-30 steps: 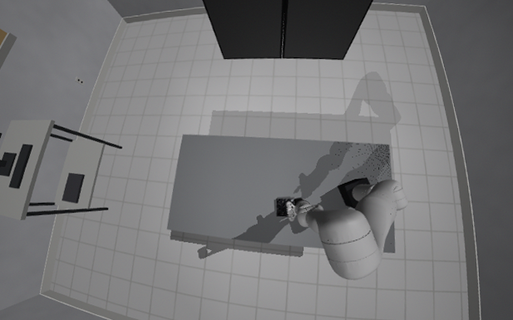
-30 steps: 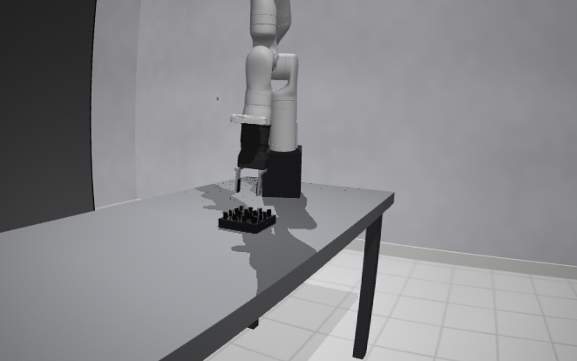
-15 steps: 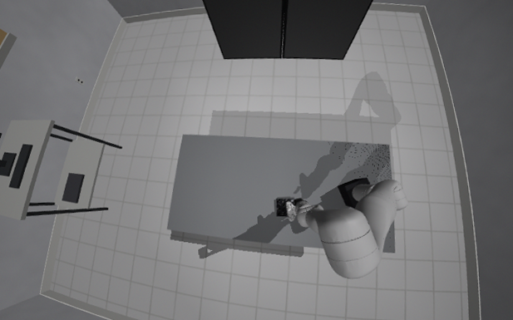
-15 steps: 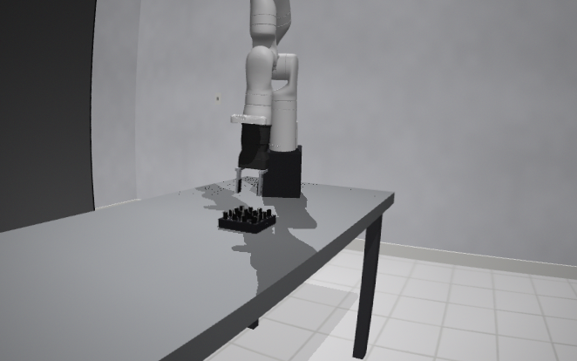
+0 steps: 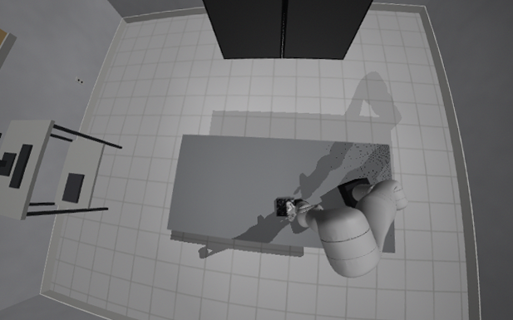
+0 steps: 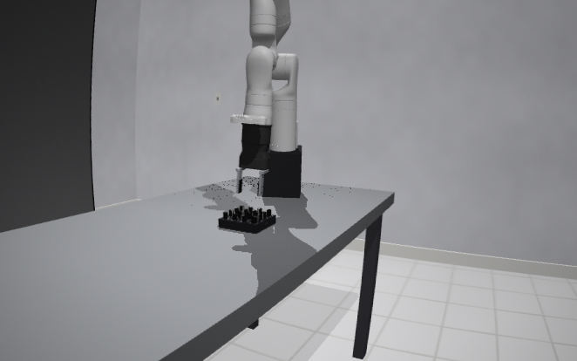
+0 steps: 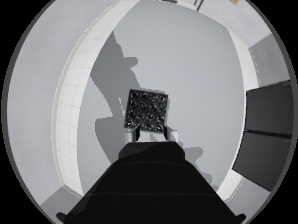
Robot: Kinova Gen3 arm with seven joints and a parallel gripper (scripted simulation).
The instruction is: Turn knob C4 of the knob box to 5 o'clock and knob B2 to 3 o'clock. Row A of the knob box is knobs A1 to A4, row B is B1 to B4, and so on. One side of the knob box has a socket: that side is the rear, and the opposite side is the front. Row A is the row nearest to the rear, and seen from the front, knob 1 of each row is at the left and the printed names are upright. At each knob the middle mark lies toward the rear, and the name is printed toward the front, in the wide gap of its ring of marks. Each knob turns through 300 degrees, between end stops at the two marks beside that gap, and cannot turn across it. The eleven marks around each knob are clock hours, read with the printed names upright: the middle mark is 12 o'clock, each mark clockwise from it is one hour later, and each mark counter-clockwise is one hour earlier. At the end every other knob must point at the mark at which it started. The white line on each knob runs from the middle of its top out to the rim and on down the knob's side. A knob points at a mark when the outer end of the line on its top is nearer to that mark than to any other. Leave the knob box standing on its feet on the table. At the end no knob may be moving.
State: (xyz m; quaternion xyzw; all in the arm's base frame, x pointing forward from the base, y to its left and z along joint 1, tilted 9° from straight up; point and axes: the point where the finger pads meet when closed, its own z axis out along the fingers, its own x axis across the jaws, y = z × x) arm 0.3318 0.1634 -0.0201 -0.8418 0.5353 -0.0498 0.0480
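Black and studded with knobs, the knob box (image 5: 280, 207) (image 6: 240, 225) (image 7: 146, 111) sits on the bench (image 5: 227, 176) (image 6: 131, 270) (image 7: 185, 60), mid-frame in the wrist view; the hand (image 6: 249, 194) (image 7: 151, 131), wide open and empty, hovers above. Both turns probably remain (knob lines are too small to read).

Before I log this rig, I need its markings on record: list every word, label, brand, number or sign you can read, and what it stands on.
No text can be read in any view.
Knob box: any printed names or marks are too small and blurred to read.
Robot arm: no legible brand or label.
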